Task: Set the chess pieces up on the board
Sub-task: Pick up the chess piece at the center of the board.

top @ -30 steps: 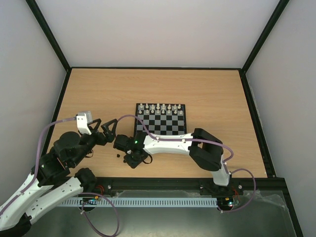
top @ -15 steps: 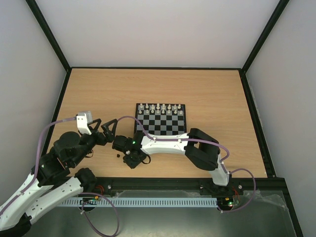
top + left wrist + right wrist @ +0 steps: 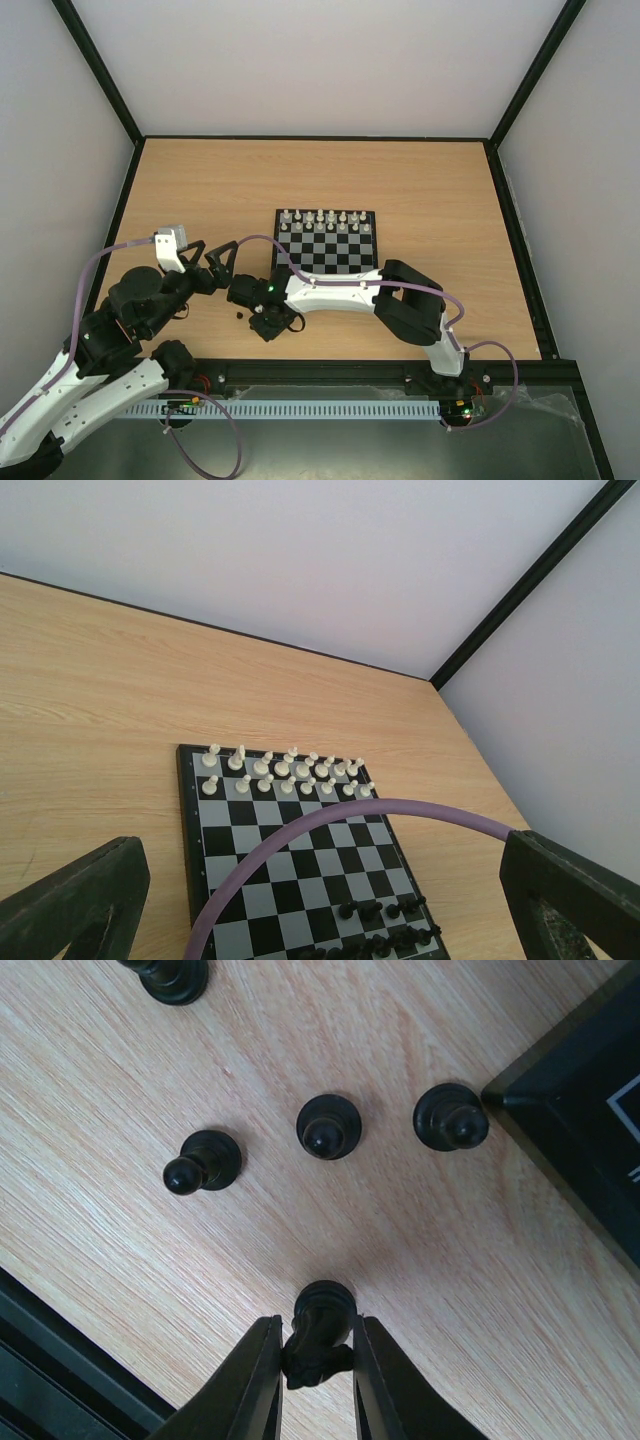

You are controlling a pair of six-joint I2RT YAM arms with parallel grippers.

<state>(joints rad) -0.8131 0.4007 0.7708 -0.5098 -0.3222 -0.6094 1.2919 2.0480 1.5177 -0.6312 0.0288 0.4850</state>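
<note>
The right gripper (image 3: 318,1324) is low over the desk (image 3: 470,1260), just beside the near left corner of the board (image 3: 585,1110), and its jaws are closed on one black piece (image 3: 322,1310), with a finger touching each side of it. I cannot tell whether this piece touches the wood. Three more black pieces (image 3: 328,1126) stand upright on the desk in a loose row beyond it, apart from each other, the right one very near the board corner; another one is cut by the upper edge of the view. The left gripper (image 3: 207,256) hovers to the left of the board, its jaws wide open with nothing between them. On the board, the white pieces (image 3: 285,772) fill the two far rows, and several black pieces stand near its near edge. A purple cable (image 3: 400,808) arches across the left wrist view.
</note>
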